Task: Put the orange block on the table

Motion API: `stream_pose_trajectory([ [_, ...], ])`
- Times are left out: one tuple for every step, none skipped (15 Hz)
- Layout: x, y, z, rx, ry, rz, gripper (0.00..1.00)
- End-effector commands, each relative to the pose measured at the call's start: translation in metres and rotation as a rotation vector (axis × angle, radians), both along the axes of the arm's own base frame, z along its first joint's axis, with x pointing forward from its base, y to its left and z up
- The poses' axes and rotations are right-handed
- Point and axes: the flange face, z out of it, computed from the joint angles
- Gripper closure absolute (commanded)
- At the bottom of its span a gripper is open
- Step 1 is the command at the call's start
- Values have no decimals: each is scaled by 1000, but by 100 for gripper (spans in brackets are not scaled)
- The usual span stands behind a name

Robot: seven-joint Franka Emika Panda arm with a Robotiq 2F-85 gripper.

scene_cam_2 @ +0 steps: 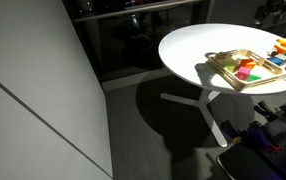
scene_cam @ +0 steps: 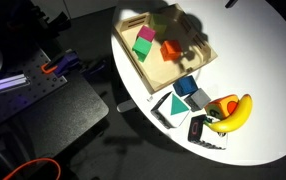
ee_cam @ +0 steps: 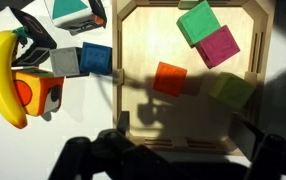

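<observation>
The orange block (ee_cam: 169, 78) lies in the light wooden tray (ee_cam: 143, 60), near its middle; it also shows in an exterior view (scene_cam: 169, 48). A green block (ee_cam: 197, 22) and a magenta block (ee_cam: 220, 45) sit beside it, and another green block (ee_cam: 229, 90) lies in shadow. The tray stands on the round white table (scene_cam: 253, 40), which also shows in an exterior view (scene_cam_2: 188, 45). My gripper (ee_cam: 185, 128) is open and empty above the tray's near edge. In an exterior view it is a blurred shape (scene_cam: 183, 35) near the top right.
A banana (ee_cam: 1, 75) and a blue block (ee_cam: 97, 58) lie on the table beside the tray, among other small toys. A dark grey perforated bench (scene_cam: 43, 105) stands beside the table.
</observation>
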Motion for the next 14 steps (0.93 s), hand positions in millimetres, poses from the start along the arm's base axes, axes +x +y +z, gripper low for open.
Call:
stream_pose_trajectory([
  [8, 2, -23, -2, 28, -20, 0],
  [10, 4, -31, -3, 38, -26, 0],
  [11, 6, -39, -2, 50, -34, 0],
  [12, 9, -48, -6, 58, -47, 0],
  [12, 10, -55, -13, 63, -63, 0],
  [12, 13, -63, -18, 71, -85, 0],
  [13, 15, -71, -29, 73, -110, 0],
  [12, 16, -78, -41, 77, -137, 0],
  [12, 18, -86, -54, 79, -167, 0],
  [12, 19, -92, -63, 82, -191, 0],
  [11, 21, -99, -72, 90, -216, 0],
  [11, 21, -106, -81, 92, -242, 0],
  [11, 22, -111, -86, 92, -252, 0],
  [11, 22, -117, -94, 87, -264, 0],
])
